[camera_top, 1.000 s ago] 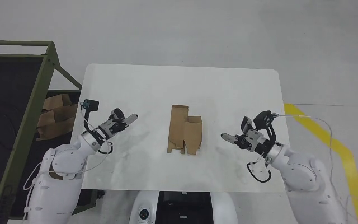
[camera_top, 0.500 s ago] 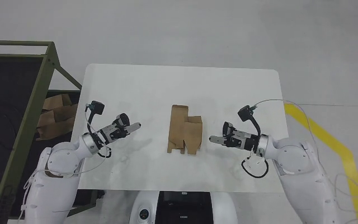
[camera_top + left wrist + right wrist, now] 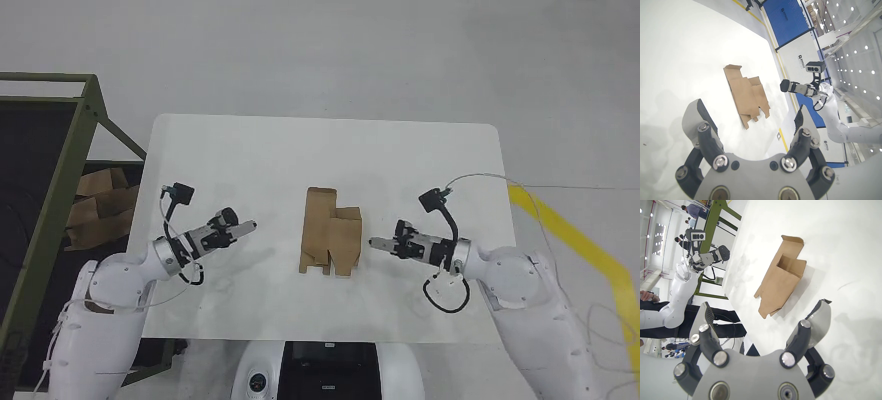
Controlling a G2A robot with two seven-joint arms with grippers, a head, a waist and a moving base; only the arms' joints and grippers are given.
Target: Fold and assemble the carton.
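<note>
Both arms have swung in toward the flat carton (image 3: 329,233) in the middle of the surface (image 3: 300,150). The right end effector (image 3: 374,243) is now near it, the left end effector (image 3: 246,228) farther off. Both are spread wide, holding nothing, so folding can likely start soon. The carton's underside is hidden.

White table (image 3: 250,150), flattened brown carton (image 3: 329,233) lying near its middle, flaps partly raised
</note>
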